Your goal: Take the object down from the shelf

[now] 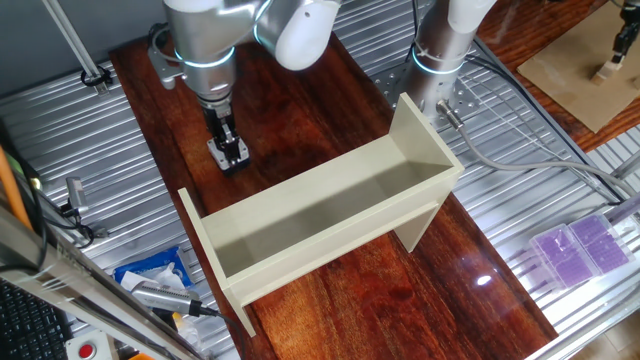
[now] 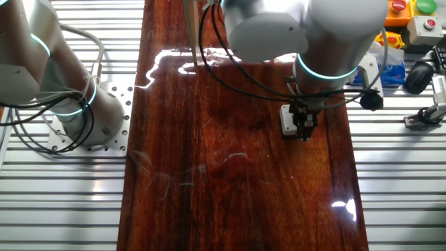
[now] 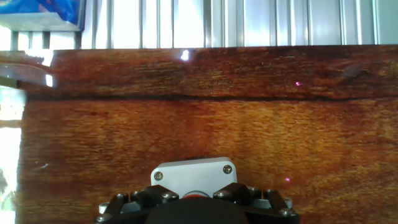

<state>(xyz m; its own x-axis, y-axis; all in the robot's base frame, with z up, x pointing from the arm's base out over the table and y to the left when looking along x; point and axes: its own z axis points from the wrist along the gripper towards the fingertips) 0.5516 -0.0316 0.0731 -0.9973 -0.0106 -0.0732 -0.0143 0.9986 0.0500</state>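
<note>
Resting on the dark wooden desk (image 1: 330, 290), the object (image 1: 229, 153) is seen as a small grey box, largely hidden by the gripper (image 1: 228, 152) closed around it. In the hand view only its pale top plate with two screws shows (image 3: 192, 178). The object stands well apart from the shelf (image 1: 330, 210), a long cream trough whose channel holds nothing visible.

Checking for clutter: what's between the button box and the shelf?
Only bare wood, from the button box to the shelf, in one fixed view.
</note>
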